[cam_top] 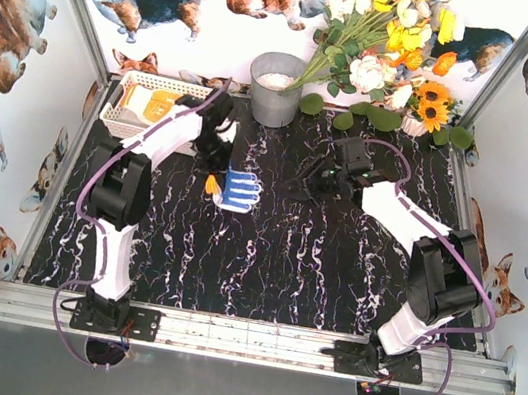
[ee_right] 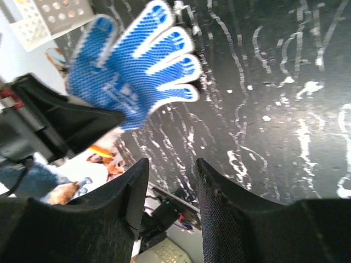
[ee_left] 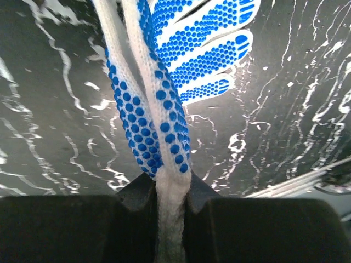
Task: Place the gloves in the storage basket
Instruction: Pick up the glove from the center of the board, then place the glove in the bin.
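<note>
Glove [ee_left: 164, 109] in left tool [ee_left: 173, 200], aloft

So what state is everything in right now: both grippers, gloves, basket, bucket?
Left gripper: shut on the blue glove.
Blue glove: pinched, hanging from the left gripper, not yet in the basket.
Right gripper: open, empty.
Basket: upright, partly filled.
Stowed gloves: lying in the basket.
Bucket: upright, something white inside.

No text, label, brand or number can be read anywhere.
</note>
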Tool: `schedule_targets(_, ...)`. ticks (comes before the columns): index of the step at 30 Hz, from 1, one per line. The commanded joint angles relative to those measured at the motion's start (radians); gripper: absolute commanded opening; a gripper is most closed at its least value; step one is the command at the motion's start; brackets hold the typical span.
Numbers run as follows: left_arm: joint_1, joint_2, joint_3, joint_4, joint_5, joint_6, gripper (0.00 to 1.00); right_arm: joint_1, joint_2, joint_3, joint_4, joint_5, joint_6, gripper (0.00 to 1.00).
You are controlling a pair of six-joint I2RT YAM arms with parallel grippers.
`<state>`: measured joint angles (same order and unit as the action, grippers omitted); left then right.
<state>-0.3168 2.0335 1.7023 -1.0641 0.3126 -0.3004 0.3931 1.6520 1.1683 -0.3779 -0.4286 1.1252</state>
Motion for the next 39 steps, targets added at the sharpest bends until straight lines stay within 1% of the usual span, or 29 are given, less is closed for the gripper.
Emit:
schedule_targets(1, 0.006, 0.037, 0.147, -0.139, -0.123, 0.201, 0.0, -0.023, -0.002, 0.052, -0.092, 0.033, -0.133, 0.42)
schedule_targets(7, 0.005, 0.14, 0.366, -0.197, -0.292, 0.271, 0.0, -0.028, 0.015, 0.106, -0.135, 0.052, -0.194, 0.42)
schedule_targets(10, 0.012, 0.172, 0.441, -0.197, -0.377, 0.29, 0.0, -0.028, 0.011, 0.135, -0.174, 0.069, -0.239, 0.42)
schedule_targets(13, 0.021, 0.189, 0.484, -0.183, -0.436, 0.305, 0.0, -0.028, -0.004, 0.152, -0.225, 0.092, -0.296, 0.42)
schedule_targets(17, 0.025, 0.201, 0.521, -0.165, -0.494, 0.345, 0.0, -0.028, -0.046, 0.124, -0.248, 0.083, -0.343, 0.42)
schedule_targets(19, 0.026, 0.193, 0.523, -0.152, -0.513, 0.366, 0.0, -0.028, -0.056, 0.104, -0.215, 0.049, -0.364, 0.43)
schedule_targets(22, 0.03, 0.162, 0.482, -0.117, -0.549, 0.417, 0.0, -0.012, -0.012, 0.115, -0.147, -0.021, -0.424, 0.43)
schedule_targets(25, 0.055, 0.138, 0.459, -0.098, -0.54, 0.443, 0.0, 0.023, 0.075, 0.191, -0.125, -0.064, -0.475, 0.41)
schedule_targets(29, 0.098, 0.098, 0.483, -0.068, -0.421, 0.447, 0.0, 0.094, 0.187, 0.359, -0.188, -0.03, -0.568, 0.41)
schedule_targets(33, 0.148, 0.089, 0.501, -0.058, -0.348, 0.457, 0.0, 0.121, 0.281, 0.472, -0.198, -0.034, -0.572, 0.41)
schedule_targets(36, 0.175, 0.113, 0.53, -0.072, -0.336, 0.466, 0.0, 0.136, 0.336, 0.545, -0.241, -0.015, -0.603, 0.4)
schedule_targets(39, 0.191, 0.121, 0.535, -0.048, -0.34, 0.479, 0.0, 0.142, 0.361, 0.584, -0.278, -0.006, -0.624, 0.4)
